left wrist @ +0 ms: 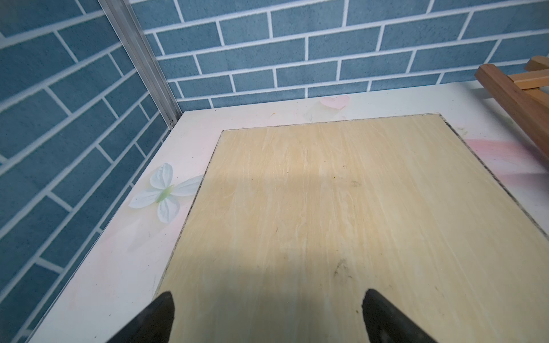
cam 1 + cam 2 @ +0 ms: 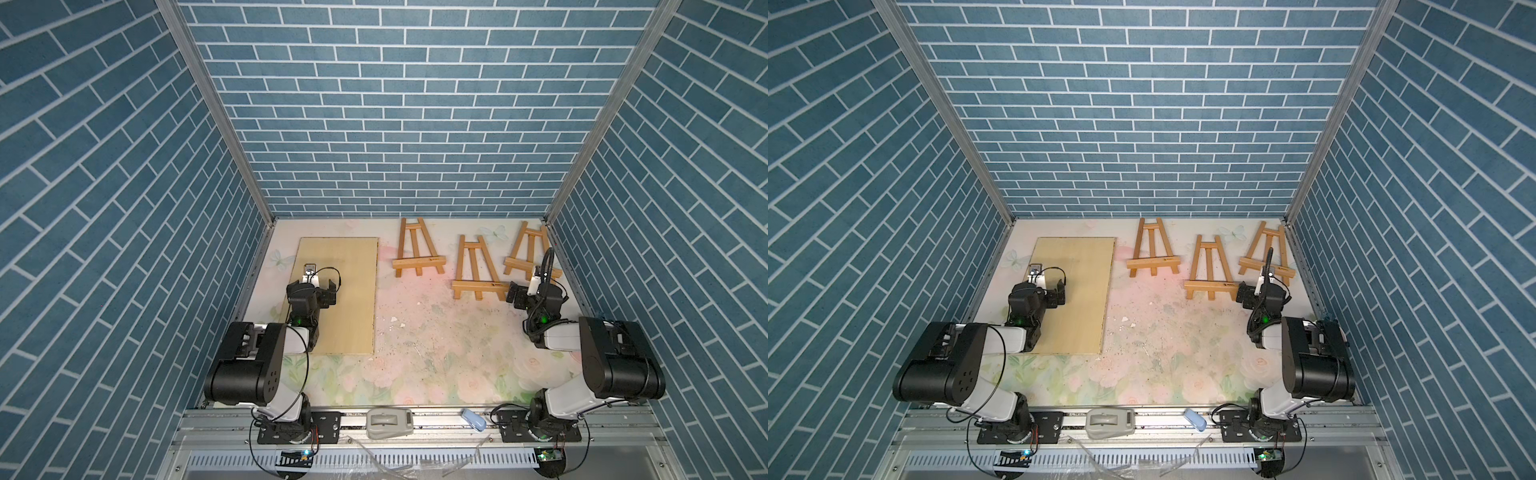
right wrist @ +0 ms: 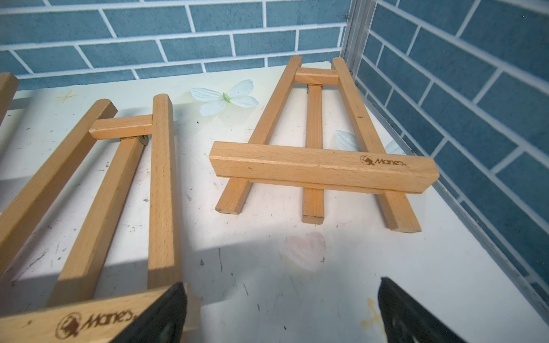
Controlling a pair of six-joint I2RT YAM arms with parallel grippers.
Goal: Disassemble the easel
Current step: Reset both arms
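**Ledge knock and skating easel being risked**

The right tool is being held wide open and empty, with one finger just beside the ledge end of the middle easel; contact cannot be told. If a descent is made from here, that ledge could be clipped and the easel sent skating across the worktop. The corner easel is lying flat by the far right corner and is being crowded by the side wall, so a tool finger could be jammed there. The left tool is being held fully spread and empty over the plywood board.
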